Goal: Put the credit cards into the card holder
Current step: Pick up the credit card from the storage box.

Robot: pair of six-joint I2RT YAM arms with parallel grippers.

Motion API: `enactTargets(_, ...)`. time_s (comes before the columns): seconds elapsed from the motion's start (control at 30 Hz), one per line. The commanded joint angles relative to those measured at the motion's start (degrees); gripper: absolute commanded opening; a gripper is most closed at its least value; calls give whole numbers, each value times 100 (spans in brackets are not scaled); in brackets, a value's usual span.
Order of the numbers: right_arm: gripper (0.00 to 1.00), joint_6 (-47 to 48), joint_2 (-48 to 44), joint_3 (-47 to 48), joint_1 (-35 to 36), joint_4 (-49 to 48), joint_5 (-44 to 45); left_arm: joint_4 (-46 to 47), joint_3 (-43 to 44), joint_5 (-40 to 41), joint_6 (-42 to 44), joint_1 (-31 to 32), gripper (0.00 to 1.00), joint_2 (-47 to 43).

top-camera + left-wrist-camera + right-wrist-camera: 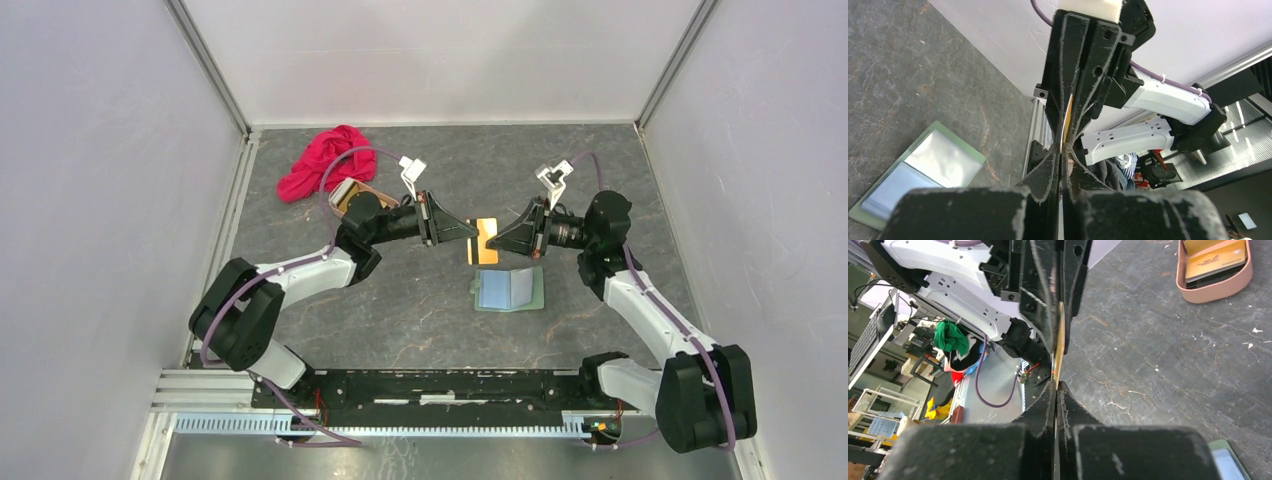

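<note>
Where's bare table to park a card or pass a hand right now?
Free: the far strip between red cloth and right arm; the near strip between card holder and the arm bases. Crowded: centre, left tool and right tool both shut on the orange card; far left, cloth and tray.

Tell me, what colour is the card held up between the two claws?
The card is orange-gold; the top external view shows it best.
</note>
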State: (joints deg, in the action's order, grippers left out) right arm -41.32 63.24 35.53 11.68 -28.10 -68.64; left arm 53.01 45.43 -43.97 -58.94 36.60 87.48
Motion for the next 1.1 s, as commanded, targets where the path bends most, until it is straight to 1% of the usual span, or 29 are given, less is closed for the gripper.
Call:
enactTargets(0.0,0,-155,22,17,29,-469,-69,122,222,256,133,42,16,-33)
enactTargets(0.03,0,-116,-22,-10,8,-469,-77,-245,270,345,420,21,42,-144)
enactTargets(0.07,0,-49,-94,-62,-25,-462,-64,-737,330,491,843,11,89,-304)
enactTargets(0.1,0,56,-216,-142,-94,-444,-34,-1403,417,733,1307,-17,98,-522)
enactTargets(0.13,0,184,-333,-238,-163,-422,-3,-1994,491,981,1831,-33,100,-752)
enactTargets(0.23,0,944,-687,-511,-311,-53,86,-3295,574,1814,3011,-56,100,-1412)
enactTargets(0.3,0,1212,-791,-635,-413,150,138,-3689,356,2398,3342,-55,100,-1911)
enactTargets(0.33,0,1222,-805,-711,-473,189,172,-3680,131,2655,3331,-56,100,-2171)
enactTargets(0.4,0,1240,-829,-904,-543,217,203,-3363,-448,2940,3053,-57,100,-2674)
enactTargets(0.47,0,1372,-850,-1074,-661,467,255,-2823,-1117,2902,2621,-57,100,-3002)
enactTargets(0.5,0,1486,-876,-1134,-759,630,307,-2679,-1243,2816,2369,-56,100,-3011)
enactTargets(0.6,0,1895,-926,-1284,-1033,1465,686,-2334,-1616,2454,1711,-4,92,-2753)
enactTargets(0.63,0,1978,-971,-1358,-1118,1696,1016,-2161,-1691,2425,1507,82,89,-2643)
enactTargets(0.7,0,1922,-1006,-1656,-1289,1806,1542,-1688,-1819,2510,1260,406,81,-2407)
enactTargets(0.73,0,1800,-990,-1768,-1348,1799,1830,-1580,-1813,2693,1227,615,76,-2266)
enactTargets(0.77,0,1701,-960,-1882,-1389,1772,2009,-1559,-1768,2842,1242,887,73,-2104)
enactTargets(0.9,0,1528,-730,-2032,-1553,1738,2159,-1437,-1633,3334,1315,1533,63,-1443)
enactTargets(0.97,0,1544,-655,-2053,-1650,1791,2173,-1367,-1583,3491,1388,1707,56,-1157)
enactTargets(1.07,0,1541,-481,-2132,-1769,1864,2109,-1371,-1392,3517,1537,1834,42,-672)
